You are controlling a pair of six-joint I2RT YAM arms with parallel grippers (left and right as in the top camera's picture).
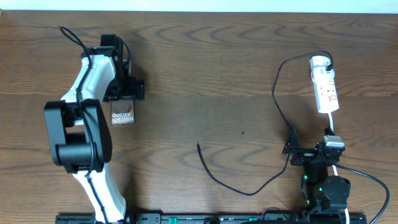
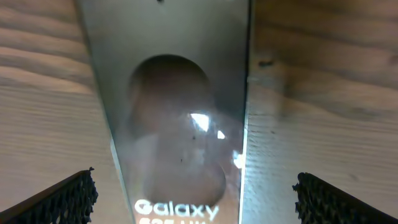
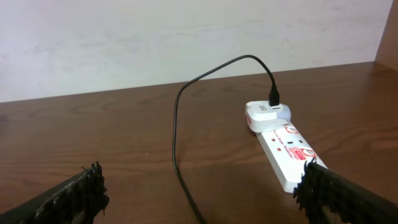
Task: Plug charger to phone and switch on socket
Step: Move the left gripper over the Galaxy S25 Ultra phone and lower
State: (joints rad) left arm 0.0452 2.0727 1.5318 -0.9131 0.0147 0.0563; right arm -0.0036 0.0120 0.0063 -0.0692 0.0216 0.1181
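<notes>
**Phone between the spread left fingers**

The one phone (image 2: 174,112), printed "Galaxy S25 Ultra" in white, lies flat on the left of the table (image 1: 217,74). It sits between the left gripper's (image 2: 194,186) spread fingers (image 2: 62,199), which do not touch it. One black charger cable (image 1: 277,93) runs from a white adapter (image 3: 267,113) on the single socket strip (image 3: 289,152) at far right. The strip's red markings are unreadable. The right gripper (image 3: 202,180) is spread and holds nothing.

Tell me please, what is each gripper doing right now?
Left gripper: open over the phone, holding nothing.
Right gripper: open, holding nothing.
</notes>
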